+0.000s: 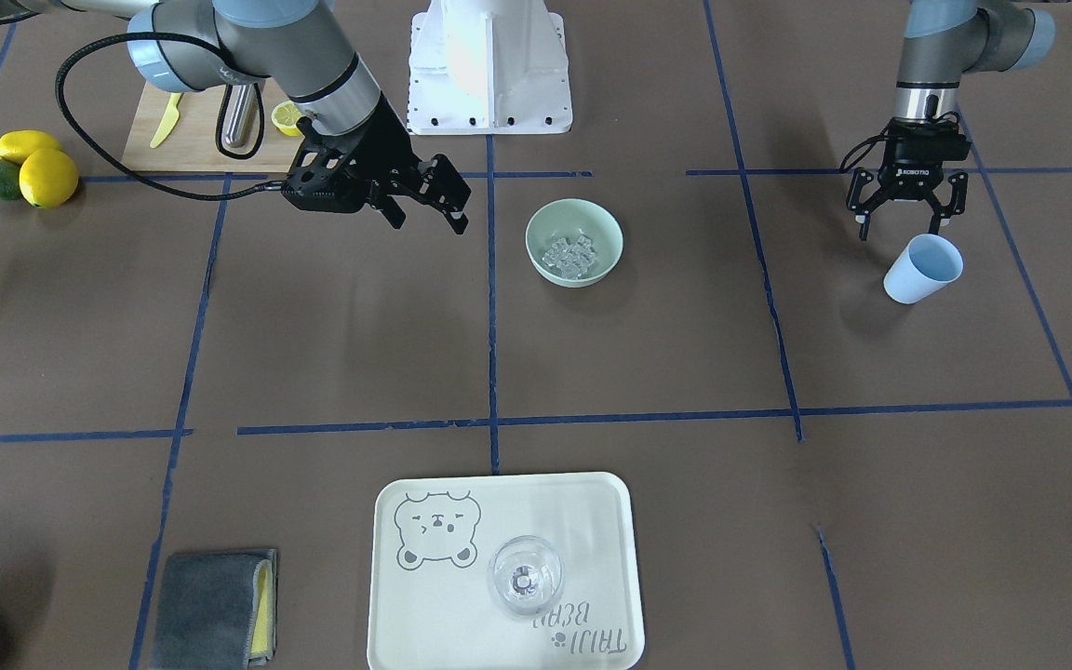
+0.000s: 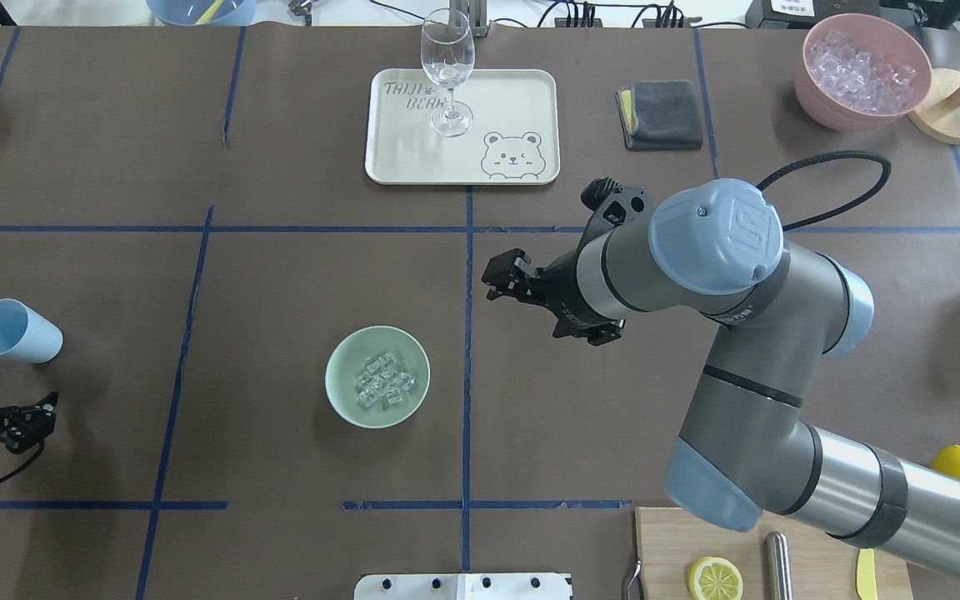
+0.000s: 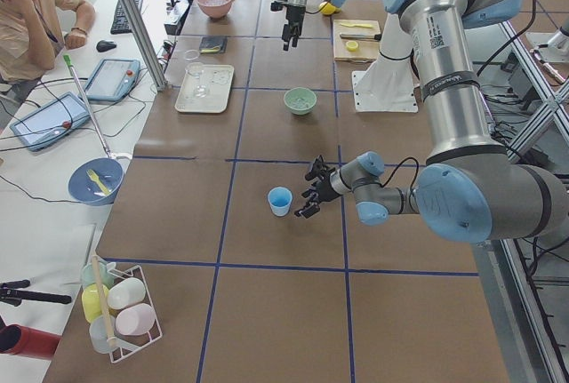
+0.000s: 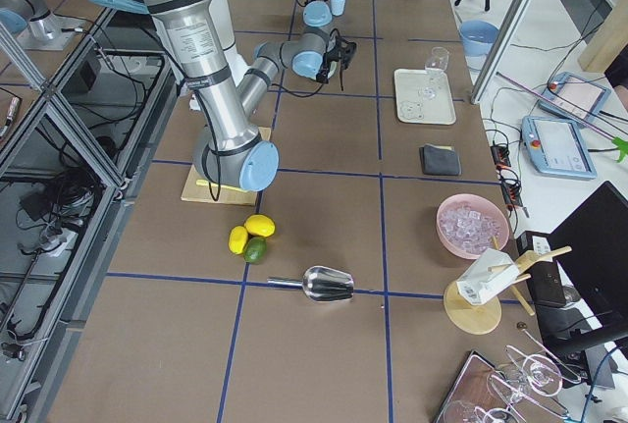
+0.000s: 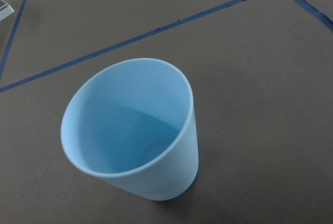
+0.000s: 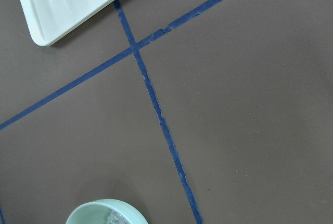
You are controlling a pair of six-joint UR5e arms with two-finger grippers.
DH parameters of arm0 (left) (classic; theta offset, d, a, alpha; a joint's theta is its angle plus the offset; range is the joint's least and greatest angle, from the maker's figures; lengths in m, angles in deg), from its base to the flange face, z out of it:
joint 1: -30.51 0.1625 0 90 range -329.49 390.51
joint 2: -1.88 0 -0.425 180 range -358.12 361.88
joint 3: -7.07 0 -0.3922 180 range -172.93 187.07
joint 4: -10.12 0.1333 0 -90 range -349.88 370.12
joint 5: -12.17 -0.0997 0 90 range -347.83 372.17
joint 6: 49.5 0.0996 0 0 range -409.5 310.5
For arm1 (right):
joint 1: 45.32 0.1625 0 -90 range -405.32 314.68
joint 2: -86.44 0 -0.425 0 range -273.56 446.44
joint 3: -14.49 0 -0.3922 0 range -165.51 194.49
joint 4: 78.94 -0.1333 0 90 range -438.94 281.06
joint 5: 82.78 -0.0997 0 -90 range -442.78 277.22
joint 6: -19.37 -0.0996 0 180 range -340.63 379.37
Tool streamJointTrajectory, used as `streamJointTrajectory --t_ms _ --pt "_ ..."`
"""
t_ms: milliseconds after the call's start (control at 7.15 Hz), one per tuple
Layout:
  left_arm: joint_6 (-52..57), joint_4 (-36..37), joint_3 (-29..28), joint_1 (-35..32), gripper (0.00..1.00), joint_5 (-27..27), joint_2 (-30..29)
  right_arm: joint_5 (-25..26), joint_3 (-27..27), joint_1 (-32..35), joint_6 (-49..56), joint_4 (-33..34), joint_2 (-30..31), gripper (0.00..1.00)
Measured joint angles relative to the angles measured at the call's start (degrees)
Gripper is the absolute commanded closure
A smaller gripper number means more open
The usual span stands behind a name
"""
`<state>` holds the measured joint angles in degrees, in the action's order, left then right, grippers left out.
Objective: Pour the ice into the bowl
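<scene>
Pour apparently complete: ice (image 1: 573, 256) heaped in the bottom of the mint-green bowl (image 1: 550, 226), near the middle of the table (image 1: 685, 354) and just on the left arm's side of the centre tape line (image 1: 491, 307). Well apart from it, toward the left end of the table, light blue cup (image 1: 922, 270) standing upright, with no cube to be seen inside from the left wrist view.

Left pincer (image 1: 908, 209) spread wide just beside the cup, apart from it and clamped on nothing. Right pincer (image 1: 429, 209) also parted and empty, hovering above the table across the tape line from the bowl.

Judging by the layout, only the retreat left to do. To do that well:
- Keep the left fingers fully spread and draw straight back from the cup before any sideways swing, because so light a cup would probably tip at a slight brush.
- Hold the right arm high and off the bowl's rim, to avoid jolting the cubes out.
</scene>
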<state>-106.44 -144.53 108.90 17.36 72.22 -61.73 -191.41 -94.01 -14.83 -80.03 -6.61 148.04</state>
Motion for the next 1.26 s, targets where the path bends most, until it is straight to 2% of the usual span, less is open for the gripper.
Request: streamJointTrajectory --t_ms 280,559,839,1119,1258 --pt "5.37 -1.05 1.97 -2.27 0.0 7.18 1.99 0.06 0.07 -0.01 0.0 -0.06 0.13 0.0" --pt "12.74 -7.14 2.05 -8.84 0.0 16.89 4.81 0.08 0.1 -0.32 -0.06 -0.08 -0.11 0.0" --pt "21.55 -10.21 1.48 -16.78 0.0 26.03 6.78 0.54 0.22 -1.66 -0.17 -0.07 -0.73 0.0" --pt "29.4 -10.61 1.05 -24.29 0.0 33.95 7.48 3.68 0.93 -4.91 -0.31 0.35 -1.98 0.0" --pt "33.86 -10.52 0.84 -29.41 0.0 40.01 7.6 5.9 3.04 -6.97 -0.34 0.46 -3.74 0.0"
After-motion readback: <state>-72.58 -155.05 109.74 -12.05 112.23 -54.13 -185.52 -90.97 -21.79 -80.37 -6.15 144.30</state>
